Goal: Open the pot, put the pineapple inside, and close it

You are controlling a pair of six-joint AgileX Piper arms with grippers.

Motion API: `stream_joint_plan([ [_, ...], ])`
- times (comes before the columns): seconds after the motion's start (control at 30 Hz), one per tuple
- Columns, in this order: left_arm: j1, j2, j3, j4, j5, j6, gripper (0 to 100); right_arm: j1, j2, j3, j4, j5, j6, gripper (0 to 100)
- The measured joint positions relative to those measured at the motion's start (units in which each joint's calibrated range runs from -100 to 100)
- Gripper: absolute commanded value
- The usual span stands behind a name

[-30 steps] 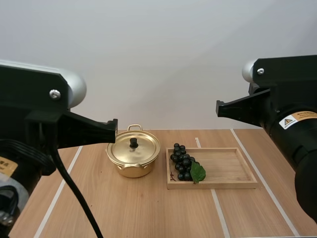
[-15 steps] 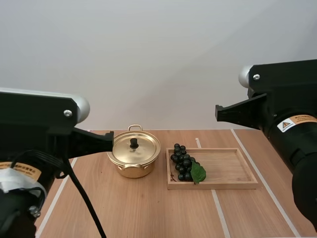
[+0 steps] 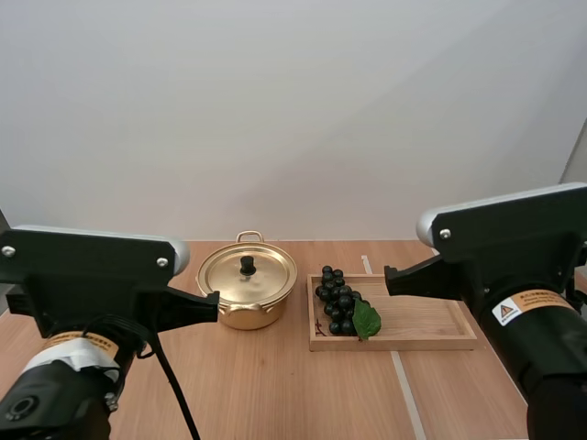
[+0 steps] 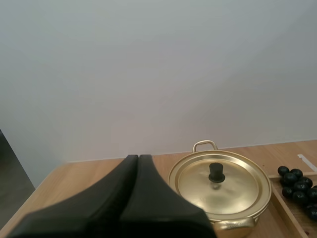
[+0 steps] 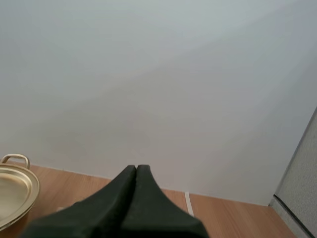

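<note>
Our left gripper [image 4: 138, 157] and right gripper [image 5: 136, 167] hang short of the pot [image 3: 247, 295], each pressed together on nothing. The pot sits lidded just beside the tray [image 3: 422, 321], which holds grapes [image 3: 337, 301] (we see no pineapple). If we don't spread the left gripper first, it may knock the small knob [image 3: 247, 264] and shove the pot. Squeezed hard, the grapes may shed.

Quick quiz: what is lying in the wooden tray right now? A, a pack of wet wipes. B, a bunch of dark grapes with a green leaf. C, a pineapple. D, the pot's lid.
B: a bunch of dark grapes with a green leaf lies at the end of the wooden tray nearest the pot, and the lid sits on the pot.
</note>
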Motion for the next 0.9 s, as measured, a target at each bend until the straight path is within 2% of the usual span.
stream_joint_plan([
  [0.2, 0.00, 0.0, 5.9, 0.0, -7.1, 0.0, 0, 0.0, -1.8, 3.5, -1.5, 1.2, 0.0, 0],
  [0.37, -0.08, 0.0, 9.9, 0.0, -7.6, 0.0, 0, 0.0, -1.8, 6.2, -3.9, 2.6, 0.0, 0],
  [0.67, -0.08, 0.0, 13.5, 0.0, -8.2, -0.1, 0, 0.0, -1.9, 13.2, -4.4, 5.1, 0.0, 0],
  [0.9, -0.08, 0.0, 16.6, 0.0, -8.4, -0.2, 0, 0.0, -1.9, 15.0, -4.4, 7.8, 0.0, 0],
])
